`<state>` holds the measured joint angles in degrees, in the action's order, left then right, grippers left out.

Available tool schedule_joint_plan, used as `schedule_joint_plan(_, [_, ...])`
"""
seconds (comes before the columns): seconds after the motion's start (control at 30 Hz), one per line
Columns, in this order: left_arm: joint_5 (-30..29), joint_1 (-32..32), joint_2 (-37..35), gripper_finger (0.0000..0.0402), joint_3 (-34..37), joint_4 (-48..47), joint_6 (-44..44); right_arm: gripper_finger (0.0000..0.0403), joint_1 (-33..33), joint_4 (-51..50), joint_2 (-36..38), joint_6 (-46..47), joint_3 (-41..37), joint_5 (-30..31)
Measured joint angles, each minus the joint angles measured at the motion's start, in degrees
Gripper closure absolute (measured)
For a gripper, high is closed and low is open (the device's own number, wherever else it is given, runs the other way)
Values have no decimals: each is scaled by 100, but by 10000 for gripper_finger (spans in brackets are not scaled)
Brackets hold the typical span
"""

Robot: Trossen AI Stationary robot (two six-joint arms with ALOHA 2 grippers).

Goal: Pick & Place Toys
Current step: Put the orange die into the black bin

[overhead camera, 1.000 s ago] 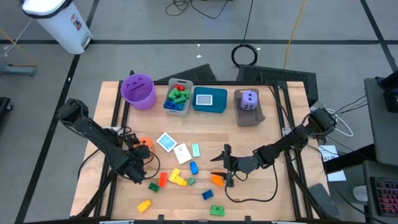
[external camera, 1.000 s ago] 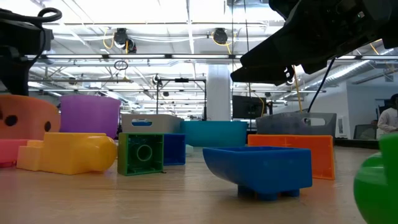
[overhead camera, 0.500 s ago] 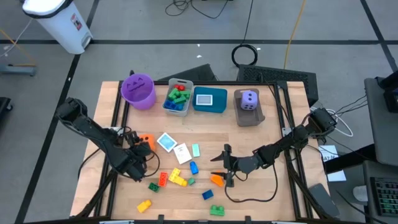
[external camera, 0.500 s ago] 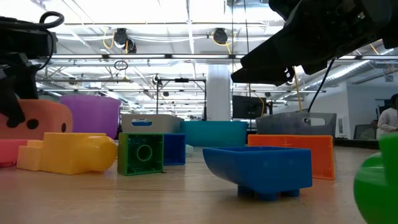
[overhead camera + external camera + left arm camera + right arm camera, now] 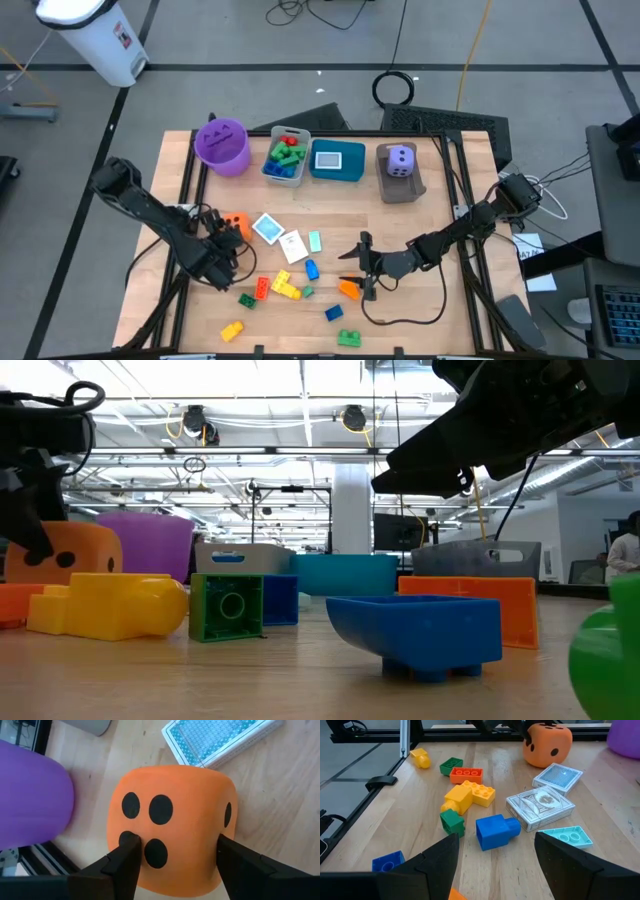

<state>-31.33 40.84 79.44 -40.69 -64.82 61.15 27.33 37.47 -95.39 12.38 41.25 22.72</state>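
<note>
The orange die (image 5: 233, 223) with black dots sits on the wood at the table's left, beside a blue-backed card (image 5: 268, 228). My left gripper (image 5: 175, 857) reaches slanting down over it. In the low view the die (image 5: 75, 550) shows at the far left with a dark finger in front. My right gripper (image 5: 356, 262) hangs open near mid-table, above an orange brick (image 5: 348, 289), with nothing between its fingers (image 5: 435, 865). Loose bricks (image 5: 285, 288) in yellow, red, green and blue lie between the arms. My left gripper is part open at the orange die, not yet gripping it. Both fingers show in front of the die. The fingers come slanting down from the table's left near side. The die stays upright with its bottom on the table.
Along the far edge stand a purple bucket (image 5: 222, 146), a grey bin of bricks (image 5: 287, 157), a teal bin (image 5: 337, 161) and a brown bin (image 5: 402, 188) holding a purple die (image 5: 400, 160). A second card (image 5: 292, 246) and a flat teal piece (image 5: 315, 240) lie mid-table.
My left gripper has sunk a little over the orange die, and one of its fingers has come in against the die's face in the low view. The die has shifted slightly sideways on the table. My right arm has kept still.
</note>
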Motion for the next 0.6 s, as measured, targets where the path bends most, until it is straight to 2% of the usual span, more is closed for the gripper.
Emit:
schedule_joint_plan(0.23, [-229,-24,-265,169,-375,-619,197,152,0,1,0,0,0,0])
schedule_joint_plan(0.43, [-558,-203,-404,169,-738,-870,-70,152,0,0,0,0,0,0])
schedule_joint_plan(0.6, [-1152,-416,-483,169,-1011,-835,-346,152,0,0,0,-289,0,12])
